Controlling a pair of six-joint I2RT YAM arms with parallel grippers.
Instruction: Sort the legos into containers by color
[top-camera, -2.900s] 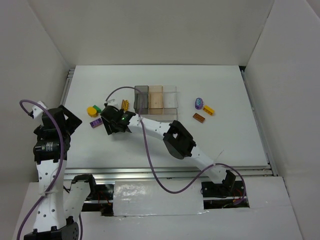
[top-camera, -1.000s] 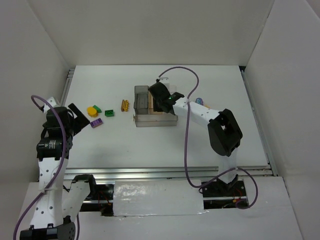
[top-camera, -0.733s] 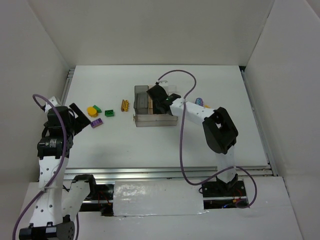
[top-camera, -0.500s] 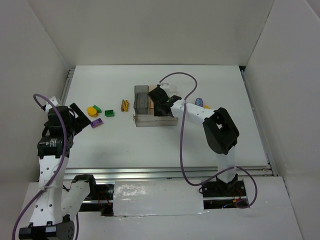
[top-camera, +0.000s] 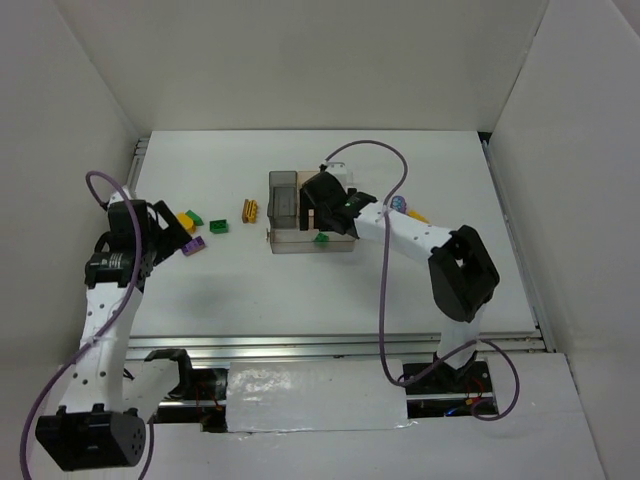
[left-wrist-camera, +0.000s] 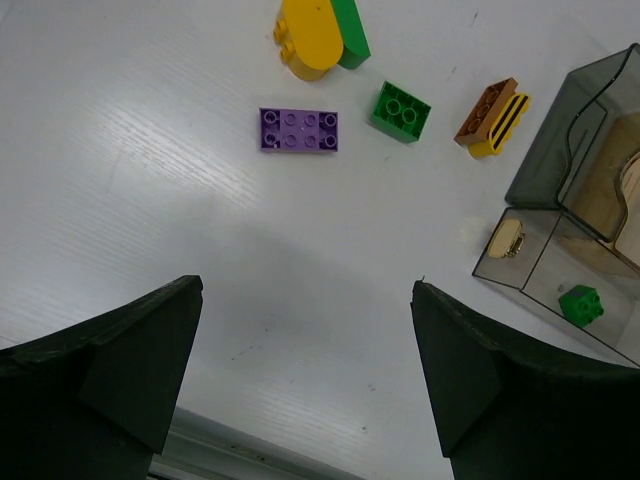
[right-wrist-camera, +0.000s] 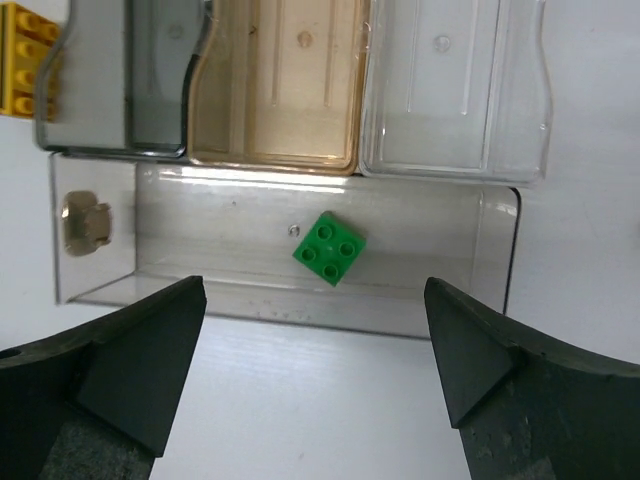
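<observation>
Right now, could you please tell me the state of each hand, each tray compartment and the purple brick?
left hand: open, empty.
right hand: open, empty.
long clear compartment: holds one green brick, studs up.
grey compartment: empty.
tan compartment: empty.
small clear compartment: empty.
purple brick: unsorted, flat on the table, studs up.
</observation>
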